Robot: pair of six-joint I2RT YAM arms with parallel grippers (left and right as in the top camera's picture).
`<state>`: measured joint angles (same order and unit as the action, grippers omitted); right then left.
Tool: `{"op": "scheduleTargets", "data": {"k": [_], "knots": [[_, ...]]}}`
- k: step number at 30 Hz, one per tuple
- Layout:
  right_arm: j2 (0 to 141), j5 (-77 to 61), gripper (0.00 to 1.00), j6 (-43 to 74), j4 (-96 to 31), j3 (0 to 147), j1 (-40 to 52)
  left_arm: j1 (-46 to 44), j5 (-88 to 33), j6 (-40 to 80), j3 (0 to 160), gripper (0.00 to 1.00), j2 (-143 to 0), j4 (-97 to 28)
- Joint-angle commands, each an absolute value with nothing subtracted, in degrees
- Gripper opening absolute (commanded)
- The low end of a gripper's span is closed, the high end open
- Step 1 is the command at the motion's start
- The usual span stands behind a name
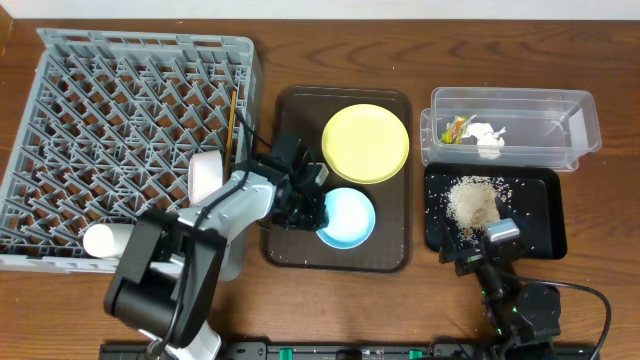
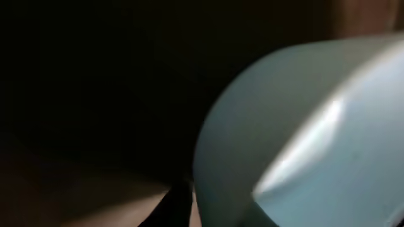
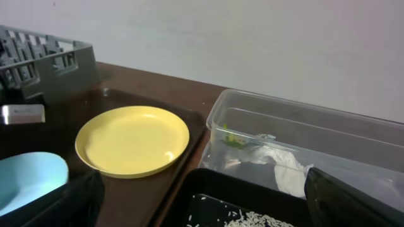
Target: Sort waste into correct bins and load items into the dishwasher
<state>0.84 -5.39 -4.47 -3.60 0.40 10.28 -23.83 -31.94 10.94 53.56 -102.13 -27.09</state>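
Observation:
The light-blue bowl (image 1: 350, 218) sits on the brown serving tray (image 1: 290, 110), with the pale-yellow plate (image 1: 365, 143) behind it. My left gripper (image 1: 305, 207) is at the bowl's left rim. In the left wrist view the bowl (image 2: 303, 145) fills the right half of the frame and one dark finger (image 2: 184, 205) presses its wall. The white bowl (image 1: 205, 176) and the chopsticks (image 1: 232, 120) are in the grey dish rack (image 1: 100, 100). My right gripper (image 1: 470, 250) is open and empty at the front of the black tray (image 1: 545, 215), which holds the rice scraps (image 1: 472, 200).
The clear tub (image 1: 560, 110) holds the green-and-yellow wrapper (image 1: 457, 128) and the white tissue (image 1: 487, 138). A white cup (image 1: 100, 240) lies at the rack's front edge. The right wrist view shows the plate (image 3: 132, 142), the tub (image 3: 303, 120) and the black tray (image 3: 208, 183).

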Motion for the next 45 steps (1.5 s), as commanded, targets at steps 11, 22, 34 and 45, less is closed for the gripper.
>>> {"op": "scheduleTargets", "data": {"k": [11,22,34,45], "knots": [[0.43,-5.58,0.99,-4.99,-3.81,0.32,9.76,-13.82,-33.74,11.40,62.22,0.08,-92.84,-40.82],[0.43,-5.58,0.99,-4.99,-3.81,0.32,9.76,-2.24,25.52,16.97,68.95,0.08,-76.69,-50.57],[0.43,-5.58,0.99,-4.99,-3.81,0.32,9.76,-1.30,58.15,18.68,68.58,0.08,-83.35,-41.21],[0.43,-5.58,0.99,-4.99,-3.81,0.32,9.76,-2.24,65.17,18.50,68.58,0.08,-95.24,-41.71]]}}
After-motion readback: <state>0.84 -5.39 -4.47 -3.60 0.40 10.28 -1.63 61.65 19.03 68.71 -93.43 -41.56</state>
